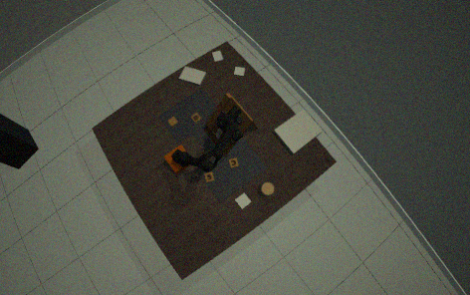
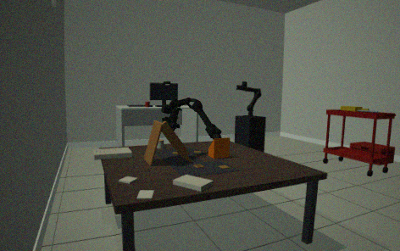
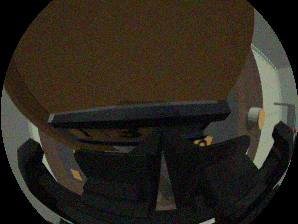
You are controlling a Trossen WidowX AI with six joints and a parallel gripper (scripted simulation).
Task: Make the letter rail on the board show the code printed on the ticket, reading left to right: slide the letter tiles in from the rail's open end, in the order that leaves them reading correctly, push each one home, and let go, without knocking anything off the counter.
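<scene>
The tilted brown board stands on the table. Its dark rail crosses the wrist view. Behind the rail's lip are dim orange tiles; marks like a 1 and a 3 show. My gripper is shut and empty, its tips close against the rail, right of the 3. Loose tiles lie on one blue mat, and others on a second mat. The ticket's code is not readable.
An orange block stands by the arm's base. A round tan-topped object, a large pale slab, a smaller pale block and white cards surround the board.
</scene>
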